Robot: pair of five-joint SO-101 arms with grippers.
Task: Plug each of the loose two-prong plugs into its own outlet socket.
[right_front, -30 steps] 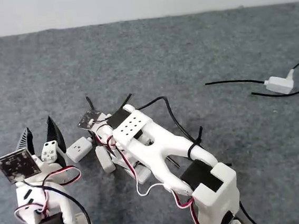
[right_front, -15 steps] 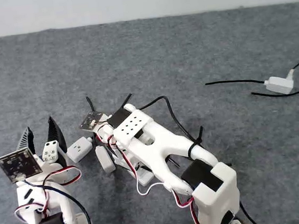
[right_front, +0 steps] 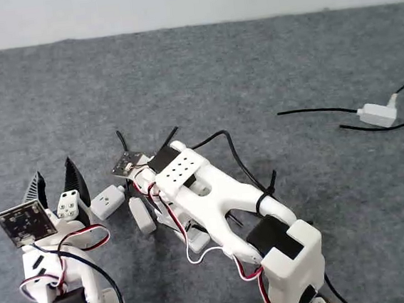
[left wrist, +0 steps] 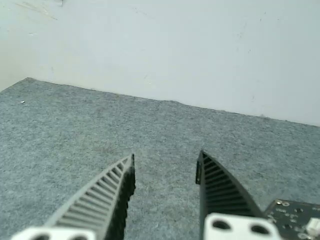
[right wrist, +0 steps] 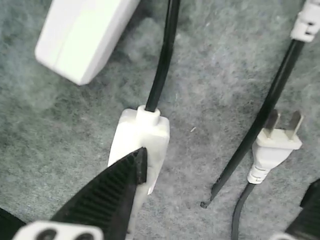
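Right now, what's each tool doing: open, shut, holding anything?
Left tool: open, empty.
Right tool: open, gripping nothing; one finger lies over the socket.

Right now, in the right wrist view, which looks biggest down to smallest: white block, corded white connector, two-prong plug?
1. white block, though cut off at the edge
2. white connector, partly hidden
3. two-prong plug

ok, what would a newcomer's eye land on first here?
The right arm lies stretched low over the grey carpet, the right gripper open over a white corded connector with a loose two-prong plug beside it. At the near left, the left gripper stands open, holding nothing.
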